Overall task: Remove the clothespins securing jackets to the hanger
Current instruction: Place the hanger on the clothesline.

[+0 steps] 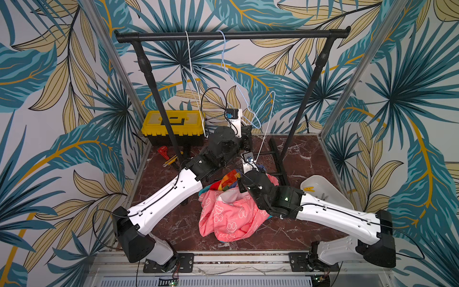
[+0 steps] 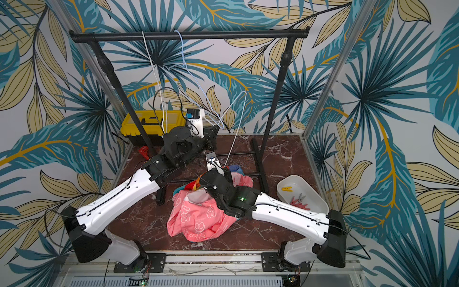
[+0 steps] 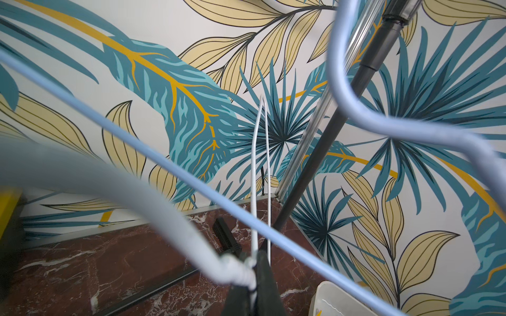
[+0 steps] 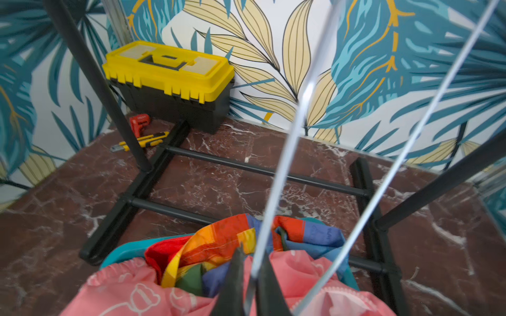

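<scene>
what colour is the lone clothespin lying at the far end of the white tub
The clothespin is yellow; it shows best in a top view, inside the white tub.

Left arm reaches from 7 o'clock toward 1 o'clock, right arm from 5 toward 10; left gripper and right gripper each pinch white hanger wire
</scene>
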`<move>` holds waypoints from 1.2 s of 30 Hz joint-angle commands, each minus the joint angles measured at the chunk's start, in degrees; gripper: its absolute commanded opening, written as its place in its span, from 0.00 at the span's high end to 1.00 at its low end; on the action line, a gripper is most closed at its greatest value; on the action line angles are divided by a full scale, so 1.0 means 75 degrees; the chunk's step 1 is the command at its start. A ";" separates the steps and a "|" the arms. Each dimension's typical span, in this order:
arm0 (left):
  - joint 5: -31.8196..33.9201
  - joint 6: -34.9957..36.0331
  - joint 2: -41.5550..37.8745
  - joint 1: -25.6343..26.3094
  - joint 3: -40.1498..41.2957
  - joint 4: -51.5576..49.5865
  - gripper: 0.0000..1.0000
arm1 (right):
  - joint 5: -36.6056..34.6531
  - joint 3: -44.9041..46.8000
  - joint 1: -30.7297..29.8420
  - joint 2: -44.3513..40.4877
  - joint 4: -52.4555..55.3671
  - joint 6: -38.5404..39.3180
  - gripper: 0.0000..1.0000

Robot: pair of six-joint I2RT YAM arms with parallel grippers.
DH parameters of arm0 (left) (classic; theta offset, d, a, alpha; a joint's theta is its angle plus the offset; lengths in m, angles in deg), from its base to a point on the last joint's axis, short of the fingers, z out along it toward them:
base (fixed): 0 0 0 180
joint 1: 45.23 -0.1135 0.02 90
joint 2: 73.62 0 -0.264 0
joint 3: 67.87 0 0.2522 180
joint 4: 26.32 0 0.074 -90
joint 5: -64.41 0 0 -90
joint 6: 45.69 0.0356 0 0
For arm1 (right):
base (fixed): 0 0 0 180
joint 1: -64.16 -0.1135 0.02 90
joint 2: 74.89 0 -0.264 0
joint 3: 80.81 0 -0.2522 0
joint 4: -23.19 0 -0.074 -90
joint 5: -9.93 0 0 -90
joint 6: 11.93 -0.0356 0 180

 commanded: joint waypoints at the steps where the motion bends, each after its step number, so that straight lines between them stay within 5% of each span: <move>1: -0.0099 0.0088 -0.0172 0.0025 0.0152 0.0029 0.97 | -0.0002 -0.0113 -0.0025 -0.0111 0.0138 0.0041 1.00; 5: -0.0216 0.0130 -0.0215 0.0026 0.0178 0.0034 0.78 | 0.0176 0.0117 -0.0041 -0.0512 0.0528 -0.0120 1.00; 12: -0.0280 0.0332 -0.0581 -0.0063 0.0403 0.0029 0.24 | 0.0456 0.1202 -0.0025 -0.2058 0.1429 -0.0965 1.00; 19: -0.0553 0.0405 -0.1508 -0.0116 0.0990 0.0040 0.01 | 0.0929 0.2064 0.0438 -0.3396 0.2349 -0.1720 1.00; 27: -0.2187 0.0321 -0.2868 -0.0139 0.1832 0.0058 0.01 | 0.1434 0.2445 0.0788 -0.3686 0.2344 -0.1849 1.00; 36: -0.3233 0.0151 -0.2874 -0.0151 0.2038 0.0087 0.00 | 0.2043 0.2173 0.0852 -0.2901 0.1015 -0.1780 1.00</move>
